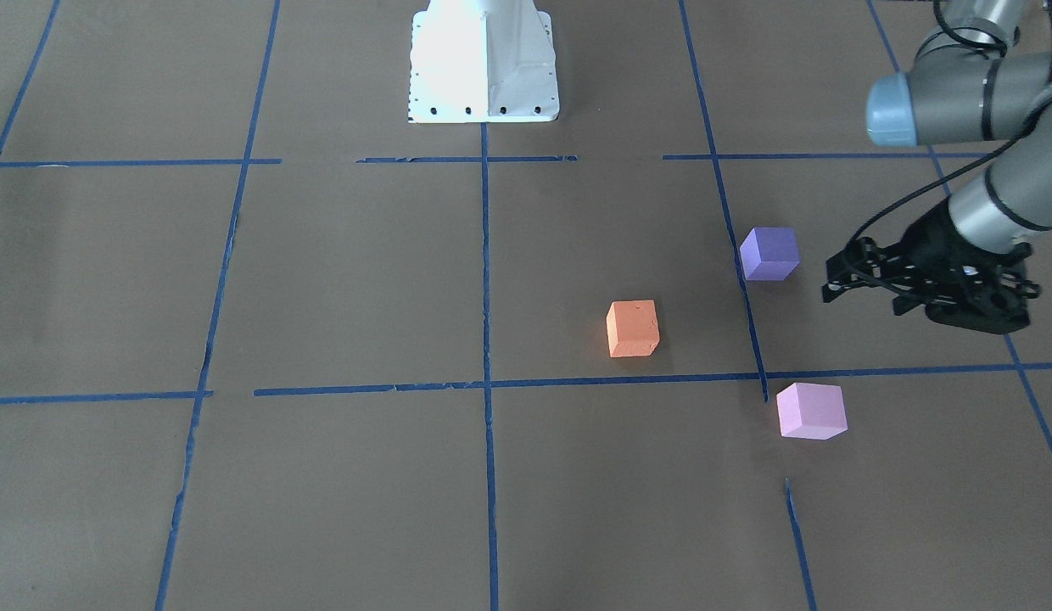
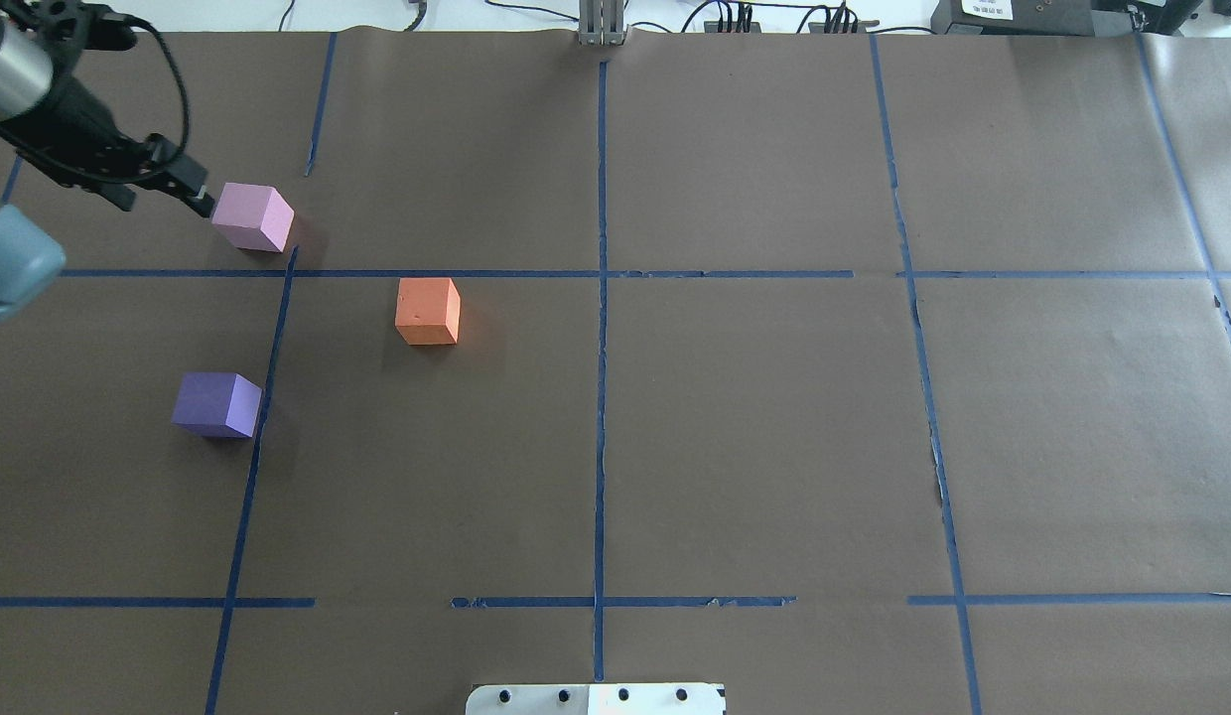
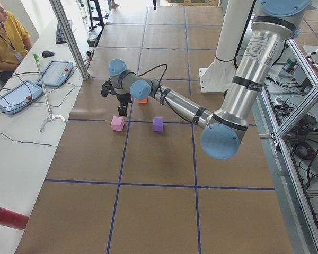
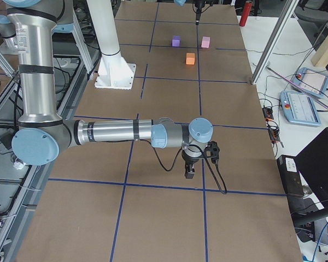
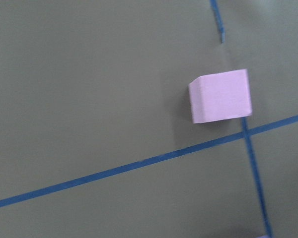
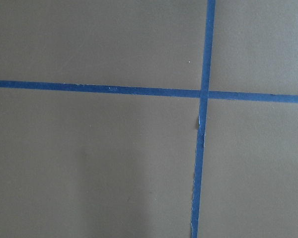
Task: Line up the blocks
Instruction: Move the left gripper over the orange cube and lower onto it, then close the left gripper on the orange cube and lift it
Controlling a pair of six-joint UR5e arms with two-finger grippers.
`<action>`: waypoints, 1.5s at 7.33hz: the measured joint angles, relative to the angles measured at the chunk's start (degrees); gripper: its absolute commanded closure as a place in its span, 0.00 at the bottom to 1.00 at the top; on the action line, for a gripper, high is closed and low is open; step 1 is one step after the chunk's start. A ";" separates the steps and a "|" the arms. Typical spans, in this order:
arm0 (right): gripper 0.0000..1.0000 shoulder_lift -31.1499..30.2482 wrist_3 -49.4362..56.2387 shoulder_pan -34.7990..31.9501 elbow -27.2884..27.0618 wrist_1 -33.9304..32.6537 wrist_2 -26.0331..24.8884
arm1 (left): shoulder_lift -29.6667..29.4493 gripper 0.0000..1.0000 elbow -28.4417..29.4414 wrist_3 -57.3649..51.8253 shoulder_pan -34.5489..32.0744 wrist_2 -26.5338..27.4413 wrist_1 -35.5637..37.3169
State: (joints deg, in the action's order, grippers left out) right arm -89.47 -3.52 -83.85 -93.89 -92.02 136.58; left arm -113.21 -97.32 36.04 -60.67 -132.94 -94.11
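Approach step: left gripper (image 2: 201,201) hovers near the pink-lilac block (image 2: 253,217) — it is wide open. Next, straddle and grasp it, then align it with the 2 others — orange block (image 2: 428,311), violet block (image 2: 216,404).

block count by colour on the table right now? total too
orange foam-like cube: 1
violet-purple foam-like cube: 1
pale pink-lilac foam-like cube: 1
Total: 3

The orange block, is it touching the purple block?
No, the orange block sits apart from the purple block, with a wide gap between them.
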 measured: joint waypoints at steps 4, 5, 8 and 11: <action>0.00 0.00 0.00 0.00 -0.01 0.00 0.00 | -10.16 0.01 5.50 25.79 14.93 13.27 -7.07; 0.00 0.00 0.00 0.00 -0.01 0.00 0.00 | -11.12 0.01 7.99 28.49 16.97 16.16 -9.75; 0.00 0.00 0.00 0.00 0.00 0.00 0.00 | -11.51 0.01 11.79 31.14 20.20 21.03 -12.51; 0.00 0.00 0.00 0.00 -0.02 0.00 0.00 | -11.31 0.87 15.35 31.79 22.83 23.42 -15.67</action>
State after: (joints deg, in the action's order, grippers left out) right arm -89.47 -3.51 -83.85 -93.91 -92.02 136.58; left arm -124.52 -81.97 67.83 -37.83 -109.52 -109.78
